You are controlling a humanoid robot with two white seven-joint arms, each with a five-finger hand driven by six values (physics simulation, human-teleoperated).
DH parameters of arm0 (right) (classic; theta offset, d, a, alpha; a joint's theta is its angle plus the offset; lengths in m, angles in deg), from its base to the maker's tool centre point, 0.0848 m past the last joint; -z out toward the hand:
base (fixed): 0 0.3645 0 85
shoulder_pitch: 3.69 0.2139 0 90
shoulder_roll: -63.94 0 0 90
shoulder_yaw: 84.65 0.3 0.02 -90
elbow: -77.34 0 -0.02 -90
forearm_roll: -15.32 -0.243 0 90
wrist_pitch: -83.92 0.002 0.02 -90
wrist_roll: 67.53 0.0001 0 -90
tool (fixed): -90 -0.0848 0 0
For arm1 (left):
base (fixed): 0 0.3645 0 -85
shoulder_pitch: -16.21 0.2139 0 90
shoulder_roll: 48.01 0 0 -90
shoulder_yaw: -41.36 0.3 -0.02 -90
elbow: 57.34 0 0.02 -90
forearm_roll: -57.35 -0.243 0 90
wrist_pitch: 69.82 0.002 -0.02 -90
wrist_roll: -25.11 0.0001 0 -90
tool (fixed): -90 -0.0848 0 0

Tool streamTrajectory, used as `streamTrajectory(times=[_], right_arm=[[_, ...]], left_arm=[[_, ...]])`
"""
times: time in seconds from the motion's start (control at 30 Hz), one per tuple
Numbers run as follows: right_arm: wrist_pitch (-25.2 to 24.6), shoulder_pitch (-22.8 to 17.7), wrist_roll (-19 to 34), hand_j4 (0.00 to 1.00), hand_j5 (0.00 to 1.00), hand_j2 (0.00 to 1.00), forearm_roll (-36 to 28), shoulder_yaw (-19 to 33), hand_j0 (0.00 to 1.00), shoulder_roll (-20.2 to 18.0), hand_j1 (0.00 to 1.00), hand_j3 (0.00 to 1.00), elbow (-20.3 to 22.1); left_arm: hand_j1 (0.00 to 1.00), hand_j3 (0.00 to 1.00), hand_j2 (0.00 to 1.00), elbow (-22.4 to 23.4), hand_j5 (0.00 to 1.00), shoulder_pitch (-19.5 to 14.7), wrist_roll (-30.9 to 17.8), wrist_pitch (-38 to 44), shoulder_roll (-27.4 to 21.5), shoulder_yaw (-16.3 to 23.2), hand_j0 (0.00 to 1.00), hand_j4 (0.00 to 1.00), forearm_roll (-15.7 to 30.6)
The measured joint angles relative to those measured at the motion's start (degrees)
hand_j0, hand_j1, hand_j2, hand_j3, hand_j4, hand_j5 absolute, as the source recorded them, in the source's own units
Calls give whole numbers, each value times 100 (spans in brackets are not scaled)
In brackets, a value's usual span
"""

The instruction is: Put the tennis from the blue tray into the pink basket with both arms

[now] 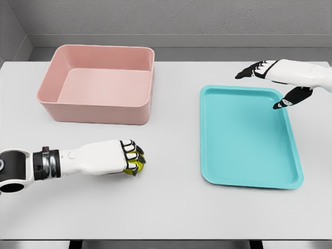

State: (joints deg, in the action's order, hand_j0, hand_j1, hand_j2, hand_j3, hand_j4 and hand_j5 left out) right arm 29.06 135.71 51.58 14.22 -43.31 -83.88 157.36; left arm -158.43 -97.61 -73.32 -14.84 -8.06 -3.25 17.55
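Here, a yellow-green tennis ball [136, 164] is gripped by the left hand [122, 156], whose white arm is seen entering from the lower left edge. The black-tipped fingers [130, 151] are curled tightly over the ball, so that only a small patch of its fuzzy surface is shown at the right of the fist. The ball is held low over the light grey table [166, 212], near the front left, well apart from both containers. Whether it is touching the tabletop cannot be told.

A pink rectangular plastic basket [97, 110] with tall walls is set at the far left of the table, farther back than the closed fist. Nothing is seen inside it.

A turquoise-blue shallow rectangular tray [249, 135] is laid on the right half of the table, slightly turned, and nothing is carried on it.

The right hand [275, 78] is held above the far right corner of the tray, its arm entering from the right edge. Its fingers are spread and extended, pointing left, with the thumb angled down towards the tray, and nothing is grasped by it.
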Motion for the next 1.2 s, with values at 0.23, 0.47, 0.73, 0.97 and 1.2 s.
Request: streamTrajectory(times=[0.23,0.47,0.73,0.97,1.2], right_arm=[[0,-9,0,100,100,100,0,0,100,1,100,100,-3],[1,-9,2,100,100,100,1,45,100,-98,100,100,-4],[0,-35,1,100,100,100,0,164,100,-227,100,100,-12],[0,-44,0,100,100,100,0,172,100,-276,100,100,-13],[0,-35,0,100,100,100,-1,169,100,-304,100,100,-6]], left_arm=[[39,39,39,-6,39,-114,193,1,-13,-160,39,39,52],[38,38,38,-6,38,-352,327,2,-79,-228,38,38,228],[38,38,38,-7,38,-378,413,3,-141,-277,38,38,272],[38,38,38,-7,38,-501,497,3,-266,-471,38,38,418],[38,38,38,-7,38,-589,557,3,-399,-612,38,38,559]])
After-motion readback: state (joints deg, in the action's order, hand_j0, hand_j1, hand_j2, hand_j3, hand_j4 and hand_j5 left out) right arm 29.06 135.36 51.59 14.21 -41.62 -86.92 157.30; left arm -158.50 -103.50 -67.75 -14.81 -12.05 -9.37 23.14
